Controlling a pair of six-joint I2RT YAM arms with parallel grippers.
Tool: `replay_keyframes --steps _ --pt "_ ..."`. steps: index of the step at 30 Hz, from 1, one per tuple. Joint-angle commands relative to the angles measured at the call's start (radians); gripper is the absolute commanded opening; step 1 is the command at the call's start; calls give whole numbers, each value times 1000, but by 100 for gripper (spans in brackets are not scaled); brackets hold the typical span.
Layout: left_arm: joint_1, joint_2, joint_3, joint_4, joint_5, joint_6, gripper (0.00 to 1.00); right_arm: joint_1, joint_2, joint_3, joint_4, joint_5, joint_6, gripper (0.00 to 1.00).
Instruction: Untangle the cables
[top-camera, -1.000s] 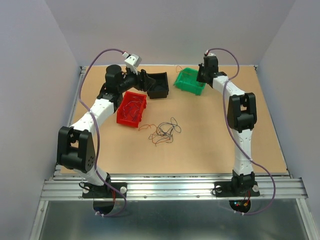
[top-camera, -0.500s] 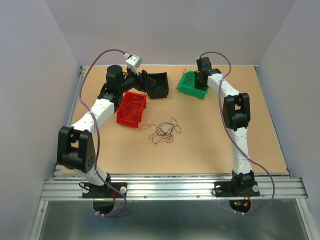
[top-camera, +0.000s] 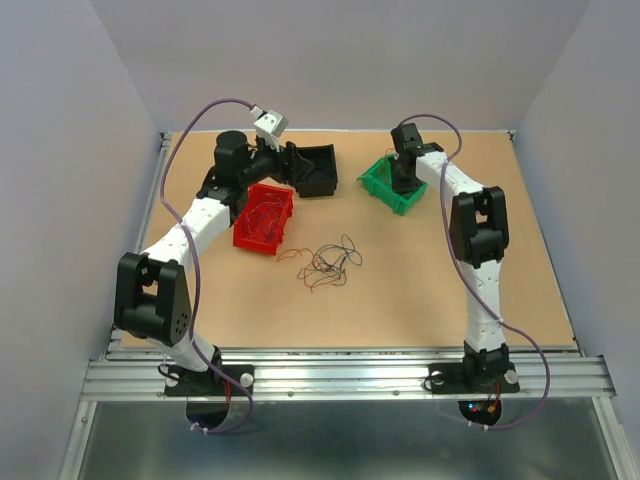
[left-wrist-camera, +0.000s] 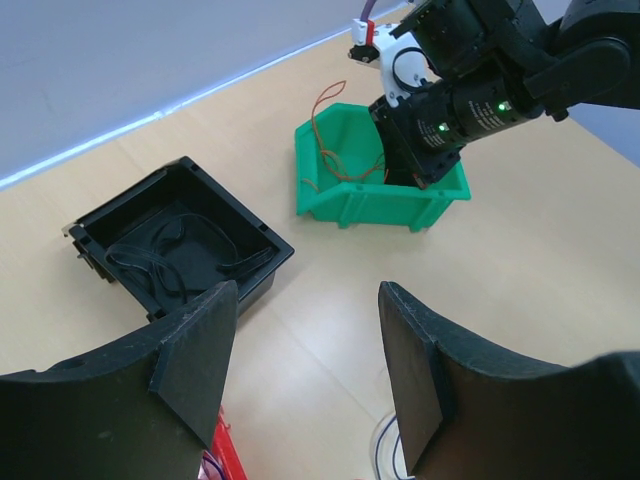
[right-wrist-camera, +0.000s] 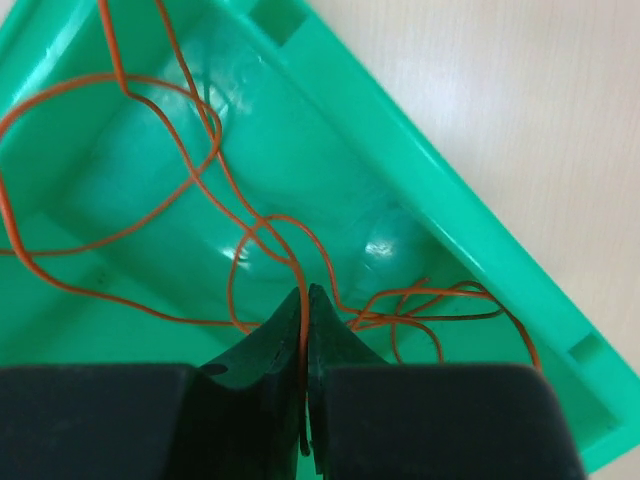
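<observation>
**Worktop (top-camera: 420, 300), contents from left edge to right edge**

- Left gripper (left-wrist-camera: 308, 295): over the far-left part of the worktop, jaws spread wide, nothing between them
- Red bin (top-camera: 258, 243): left of the middle, below the left gripper; holds a small heap of thin cables (top-camera: 265, 213), colours too fine to tell
- Black bin (top-camera: 322, 185): near the far edge, just beyond the red bin's far-right corner; holds dark cables (left-wrist-camera: 160, 262) lying coiled on its floor
- Loose tangle of cables (top-camera: 328, 262): flat on the bare worktop about the middle, right of the red bin and apart from it; dark strands with one reddish strand trailing to the left
- Green bin (left-wrist-camera: 380, 205): far part of the worktop, right of the black bin and apart from it; holds an orange cable (right-wrist-camera: 296, 262) in loops, some rising over the rim
- Right gripper (right-wrist-camera: 306, 300): reaching down into the green bin, jaws pinched nearly together with the orange cable running between them
</observation>
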Motion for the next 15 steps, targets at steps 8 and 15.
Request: replay_keyframes --steps 8,15 --pt "-11 -3 52 13 -6 24 69 25 -314 -334 130 1 9 21" --pt "-11 -8 50 13 -14 29 69 25 -377 -380 172 -22 9 35"
